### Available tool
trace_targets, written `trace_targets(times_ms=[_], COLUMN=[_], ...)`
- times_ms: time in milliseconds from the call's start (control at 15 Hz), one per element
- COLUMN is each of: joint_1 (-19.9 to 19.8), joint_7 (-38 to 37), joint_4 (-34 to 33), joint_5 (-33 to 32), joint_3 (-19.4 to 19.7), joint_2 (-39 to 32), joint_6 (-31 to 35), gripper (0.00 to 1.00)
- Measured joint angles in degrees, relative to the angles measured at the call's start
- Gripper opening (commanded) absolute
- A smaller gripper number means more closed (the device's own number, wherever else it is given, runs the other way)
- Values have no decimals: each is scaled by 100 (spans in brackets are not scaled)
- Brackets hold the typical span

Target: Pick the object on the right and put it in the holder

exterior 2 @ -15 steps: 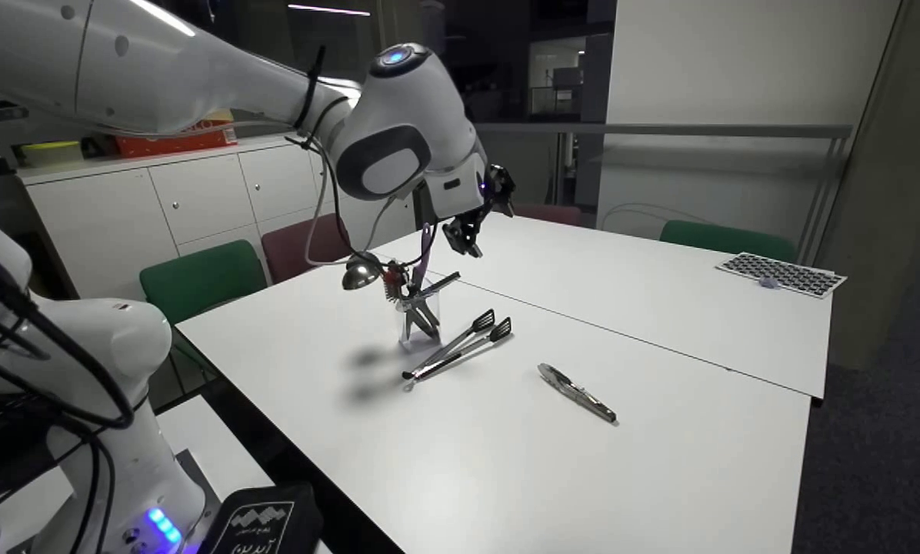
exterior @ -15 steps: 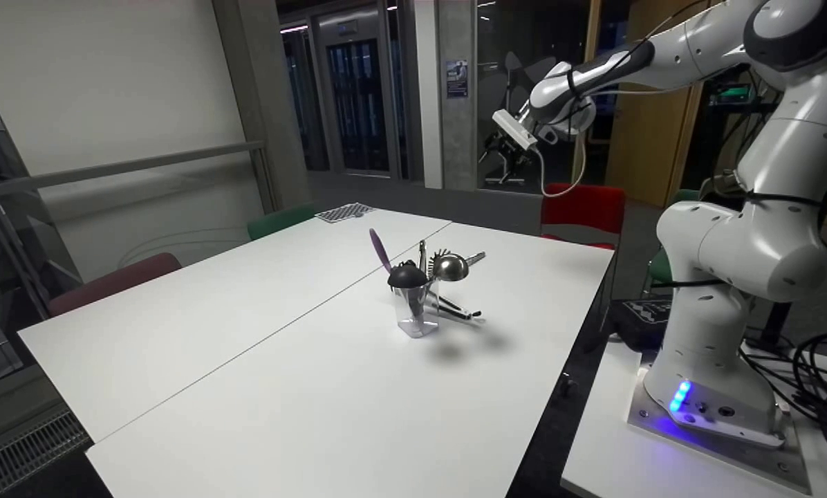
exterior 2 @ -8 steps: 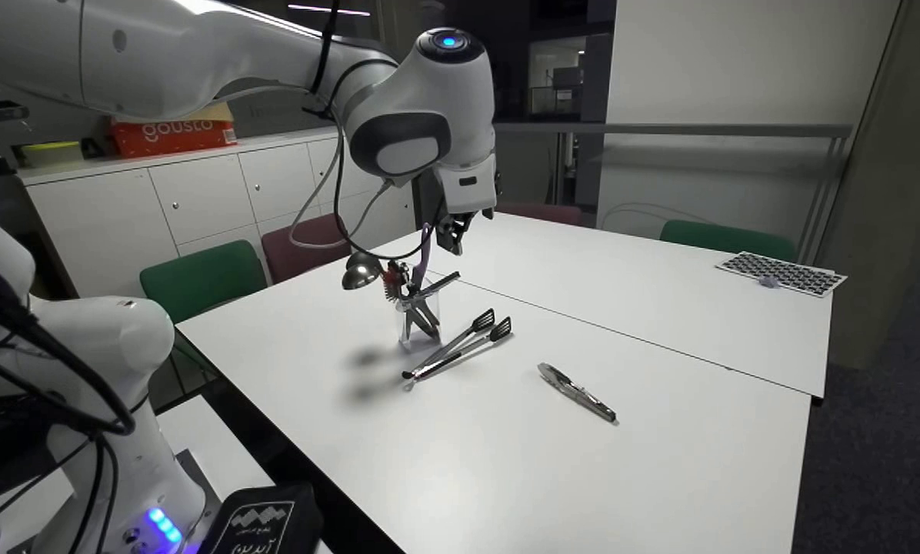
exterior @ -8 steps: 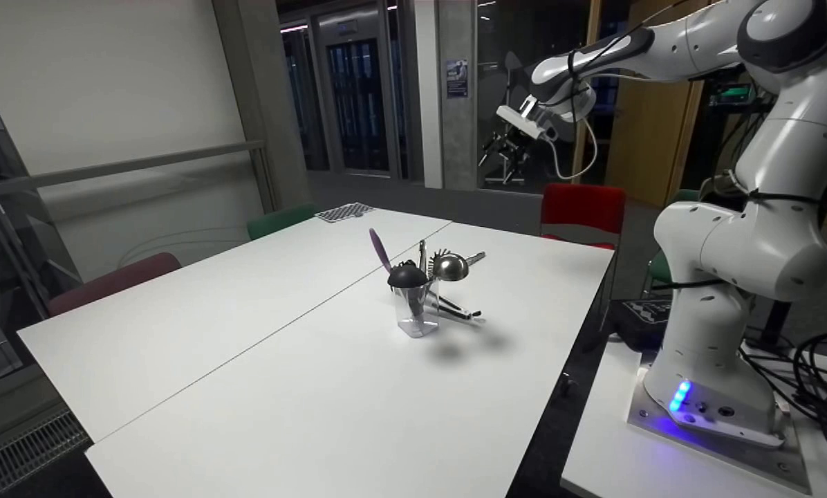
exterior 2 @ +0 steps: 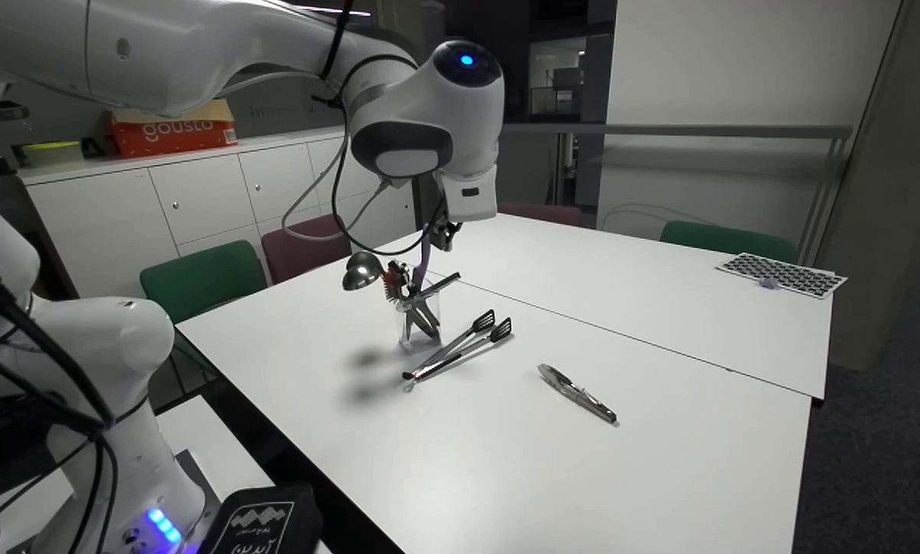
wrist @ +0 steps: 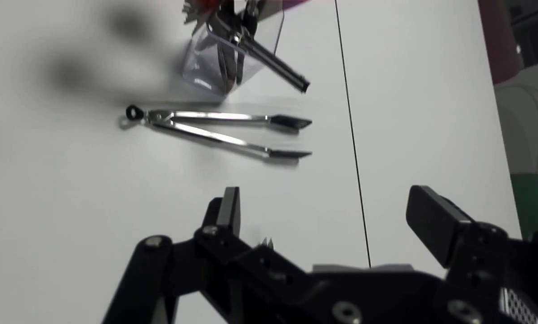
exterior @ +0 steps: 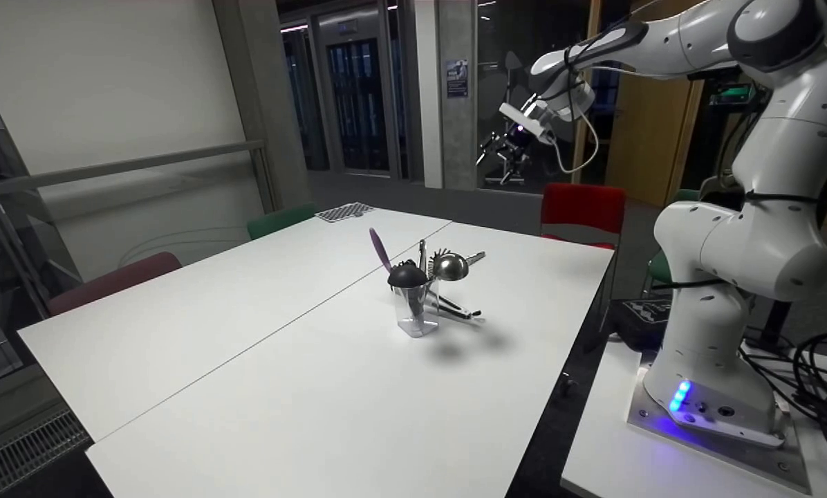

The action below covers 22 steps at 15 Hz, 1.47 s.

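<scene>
Markings: the box [exterior 2: 169, 138] on the cabinet [exterior 2: 202, 188] bears the word "gousto" in pale letters on an orange-red face. The black case [exterior 2: 264, 517] carries a white diamond pattern with script below it; this script is not clearly legible. The poster [exterior: 456, 78] on the pillar [exterior: 456, 138] has print too small to read.

Containers: the holder [exterior: 419, 324], a clear cup, stands upright on the desk [exterior: 296, 408]. It contains several utensils set at differing angles: a metal ladle [exterior: 449, 267], a utensil with a black rounded head [exterior: 407, 277], a purple handle [exterior: 379, 249] and a dark handle [wrist: 275, 64] that projects past the rim. Other items overlap and cannot be told apart. The tub [exterior 2: 51, 155] with a yellow lid rests near the box; its contents cannot be determined.

Task item: the closed tongs [exterior 2: 577, 394] lie on the desk to the right of the holder in an exterior view, well apart from it. The spread tongs [wrist: 219, 116], with black slotted heads, lie between the holder and the closed tongs.

Pincer: the pincer [wrist: 325, 209] hangs above the desk. Its two sides stand wide apart; in the wrist view, the desk surface and part of the seam [wrist: 358, 171] are visible between them.
</scene>
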<state>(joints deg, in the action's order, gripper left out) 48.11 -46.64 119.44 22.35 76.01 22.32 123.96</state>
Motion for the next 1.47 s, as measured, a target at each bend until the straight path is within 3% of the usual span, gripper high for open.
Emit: trace_targets(times_ms=[67, 333, 733, 933, 1133, 1467], joint_1=[272, 1977, 4504, 5394, 5983, 6602], joint_7=[218, 443, 289, 89, -406, -1337], joint_4=[-171, -794, -2049, -2956, -3864, -5096], joint_5=[195, 337, -397, -556, -589, -1320], joint_3=[307, 1885, 3553, 3864, 3919, 4022], joint_2=[-64, 199, 1852, 2752, 3406, 3672], joint_6=[-334, -1208, -1863, -2588, -3307, -2718], gripper=[100, 100, 100, 100, 100, 100])
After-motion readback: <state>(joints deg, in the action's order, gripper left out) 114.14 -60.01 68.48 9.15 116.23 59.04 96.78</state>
